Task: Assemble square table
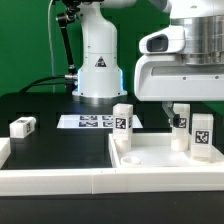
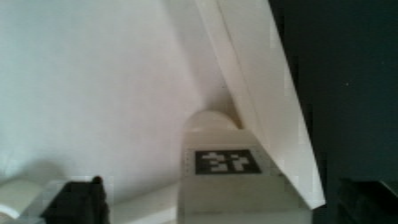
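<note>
One leg (image 1: 22, 125) lies on the black surface (image 1: 60, 150); the end effector (image 2: 222, 205) hangs wide open over another leg (image 2: 222, 150) in the tabletop (image 2: 89, 100).

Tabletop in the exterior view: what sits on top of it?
On the tabletop three tagged legs stand upright: left leg, middle leg, right leg under the open claw. The claw partly covers the middle leg's top.
</note>
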Controlling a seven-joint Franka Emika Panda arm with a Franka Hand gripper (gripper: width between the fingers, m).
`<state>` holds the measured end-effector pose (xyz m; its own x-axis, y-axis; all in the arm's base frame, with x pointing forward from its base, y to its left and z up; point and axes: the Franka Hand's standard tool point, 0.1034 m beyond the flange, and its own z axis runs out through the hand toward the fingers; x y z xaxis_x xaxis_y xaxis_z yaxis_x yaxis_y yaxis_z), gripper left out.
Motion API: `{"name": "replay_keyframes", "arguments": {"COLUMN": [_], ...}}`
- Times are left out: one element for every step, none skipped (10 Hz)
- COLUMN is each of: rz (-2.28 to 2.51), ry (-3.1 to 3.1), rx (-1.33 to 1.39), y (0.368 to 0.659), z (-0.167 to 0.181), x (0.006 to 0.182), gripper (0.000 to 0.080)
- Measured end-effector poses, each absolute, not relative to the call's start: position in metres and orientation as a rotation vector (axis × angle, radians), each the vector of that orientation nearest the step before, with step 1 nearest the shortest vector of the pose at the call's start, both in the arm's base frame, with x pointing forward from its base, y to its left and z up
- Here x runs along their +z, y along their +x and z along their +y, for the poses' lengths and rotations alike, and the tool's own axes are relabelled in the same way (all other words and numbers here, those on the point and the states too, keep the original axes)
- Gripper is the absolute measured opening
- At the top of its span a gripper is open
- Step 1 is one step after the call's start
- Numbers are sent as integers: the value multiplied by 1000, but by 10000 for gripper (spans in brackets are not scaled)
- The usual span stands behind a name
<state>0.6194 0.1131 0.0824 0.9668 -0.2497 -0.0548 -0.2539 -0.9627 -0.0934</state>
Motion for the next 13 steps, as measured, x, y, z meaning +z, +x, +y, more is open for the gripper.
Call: {"name": "replay_keyframes", "arguments": {"rz": [387,385,385,386,410,448,594,710,923,1083,1186,1396,1533], "ry": [-3016,-3016,-3016,-3016,-3013,-3007,-2982,-2956,-2884,-2828,-2789,-2695,-2616], "rx": [61,62,62,61,62,65,72,77,83,94,102,116,112], "y": [621,620,620,620,620,620,620,620,620,618,616,615,616], "z": [110,111,111,111,111,111,112,111,111,113,117,121,122], "x": [83,83,83,83,83,83,83,83,82,81,81,81,81], "gripper": [649,559,376,290,290,290,290,290,290,290,290,290,290]}}
